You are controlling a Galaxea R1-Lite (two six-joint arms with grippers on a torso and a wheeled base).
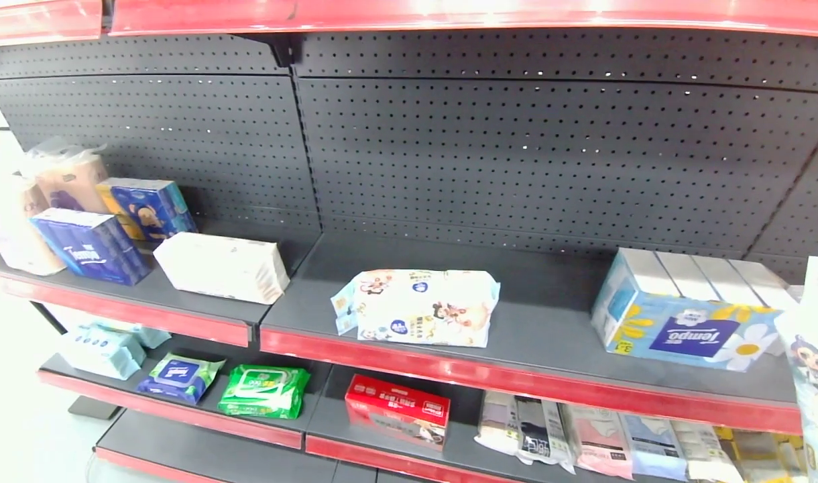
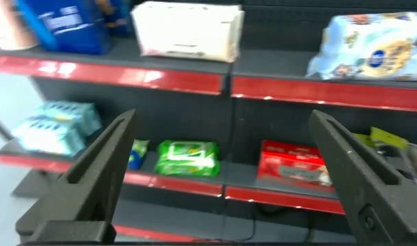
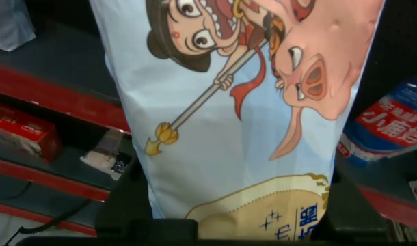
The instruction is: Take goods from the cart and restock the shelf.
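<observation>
Right gripper clamps a cartoon-printed pack, long axis upright, at the right end of the shelf; bare board lies leftward and ahead of the pack; left gripper gapes wide, empty, farther left.

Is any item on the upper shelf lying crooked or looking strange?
Yes. The white pack lies turned at an angle to the shelf edge. The blue flowered box on the right has its print upside down.
</observation>
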